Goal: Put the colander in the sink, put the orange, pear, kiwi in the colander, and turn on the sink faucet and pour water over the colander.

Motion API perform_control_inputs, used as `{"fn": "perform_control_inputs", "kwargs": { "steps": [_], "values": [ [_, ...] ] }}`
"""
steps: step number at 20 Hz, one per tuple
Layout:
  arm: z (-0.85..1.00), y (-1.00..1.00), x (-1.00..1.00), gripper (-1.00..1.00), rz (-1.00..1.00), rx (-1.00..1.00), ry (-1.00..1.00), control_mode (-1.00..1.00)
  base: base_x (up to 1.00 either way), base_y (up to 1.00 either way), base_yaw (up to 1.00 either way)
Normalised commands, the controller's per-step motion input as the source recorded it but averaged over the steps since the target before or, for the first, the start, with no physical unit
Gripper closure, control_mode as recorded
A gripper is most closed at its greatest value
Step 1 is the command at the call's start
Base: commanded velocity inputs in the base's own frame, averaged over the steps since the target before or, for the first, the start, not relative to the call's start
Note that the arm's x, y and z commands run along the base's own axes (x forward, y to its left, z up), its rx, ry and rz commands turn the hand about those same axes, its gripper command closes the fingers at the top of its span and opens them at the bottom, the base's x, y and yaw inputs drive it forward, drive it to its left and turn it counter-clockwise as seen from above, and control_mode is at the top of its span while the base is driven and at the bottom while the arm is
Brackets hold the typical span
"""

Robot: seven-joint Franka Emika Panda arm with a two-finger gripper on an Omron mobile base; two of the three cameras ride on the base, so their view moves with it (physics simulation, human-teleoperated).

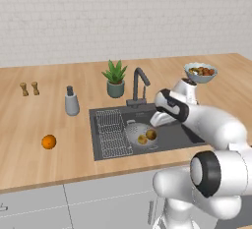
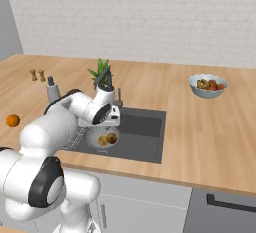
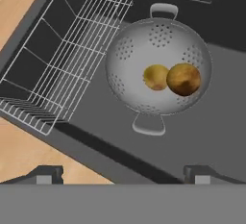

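The orange sits alone on the counter, well left of the sink, while the claw hangs spread wide and empty above the colander. Looking down from the hand, pear and kiwi touch inside it

The light is bright and even, without strong shadows. The sink basin stays dark. The colander shows a soft shine, no glare. All pictures are rendered and slightly soft.
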Motion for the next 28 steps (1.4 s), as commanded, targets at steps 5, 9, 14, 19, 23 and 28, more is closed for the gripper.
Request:
{"fn": "perform_control_inputs", "kwargs": {
  "steps": [5, 9, 14, 19, 23, 28],
  "values": [
    [0.57, 0.00, -0.67, -1.00, -0.06, 0.00, 0.00, -1.00, 0.00, 0.00, 0.00],
    [0.73, 0.01, -0.74, -1.00, -0.10, 0.00, 0.00, -1.00, 0.00, 0.00, 0.00],
    [0.54, 0.33, -0.79, -1.00, -0.10, -0.04, 0.00, -1.00, 0.00, 0.00, 0.00],
    [0.23, 0.90, -0.70, -1.00, -0.01, -0.11, 0.00, -1.00, 0.00, 0.00, 0.00],
    [0.22, 1.00, -0.19, -1.00, 0.00, -0.10, 0.00, -1.00, 0.00, 0.00, 0.00],
    [0.10, 1.00, -0.07, -1.00, 0.00, -0.05, 0.01, -1.00, 0.00, 0.00, 0.00]
  ]
}}
